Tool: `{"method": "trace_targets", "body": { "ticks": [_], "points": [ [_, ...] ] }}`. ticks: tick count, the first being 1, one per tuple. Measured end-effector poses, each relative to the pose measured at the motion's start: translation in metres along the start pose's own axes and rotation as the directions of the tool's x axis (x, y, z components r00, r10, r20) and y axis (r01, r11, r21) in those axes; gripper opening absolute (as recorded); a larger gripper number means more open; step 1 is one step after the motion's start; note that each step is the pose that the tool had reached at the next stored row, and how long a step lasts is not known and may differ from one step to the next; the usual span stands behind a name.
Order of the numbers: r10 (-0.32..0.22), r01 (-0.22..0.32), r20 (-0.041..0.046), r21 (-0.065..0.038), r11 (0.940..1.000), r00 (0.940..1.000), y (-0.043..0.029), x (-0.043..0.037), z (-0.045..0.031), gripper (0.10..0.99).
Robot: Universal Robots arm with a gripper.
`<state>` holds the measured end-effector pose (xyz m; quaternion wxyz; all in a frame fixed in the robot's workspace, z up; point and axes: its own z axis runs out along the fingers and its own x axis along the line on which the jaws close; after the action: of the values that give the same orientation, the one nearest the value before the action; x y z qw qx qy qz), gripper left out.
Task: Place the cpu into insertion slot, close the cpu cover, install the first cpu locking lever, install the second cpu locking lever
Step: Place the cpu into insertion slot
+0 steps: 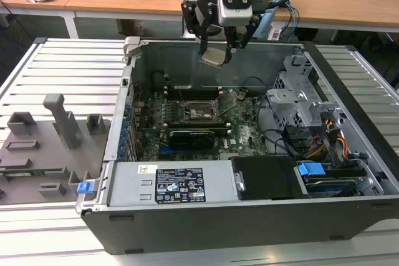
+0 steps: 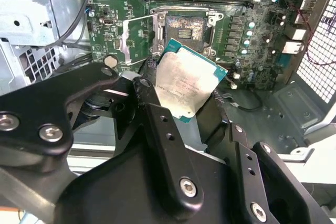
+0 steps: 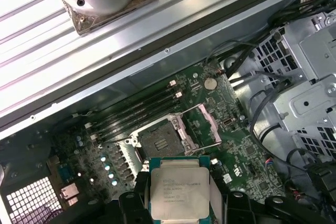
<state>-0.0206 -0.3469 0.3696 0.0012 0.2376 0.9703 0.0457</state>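
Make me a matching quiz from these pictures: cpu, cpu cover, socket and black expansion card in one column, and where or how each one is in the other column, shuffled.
1. cpu
2. cpu cover
3. socket
4. black expansion card

A. open, beside the socket
B. empty, contacts bare
C. held in the fingers, above the open case
D. mounted on the motherboard

Pairs: 1-C, 2-A, 3-B, 4-D
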Motion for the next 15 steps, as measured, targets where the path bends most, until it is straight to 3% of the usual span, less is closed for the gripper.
{"method": "trace_targets", "body": {
  "ticks": [15],
  "points": [
    [0.068,-0.068,0.0061,-0.002,0.9977,0.9976,0.0,0.0,0.0,0.541]
  ]
}}
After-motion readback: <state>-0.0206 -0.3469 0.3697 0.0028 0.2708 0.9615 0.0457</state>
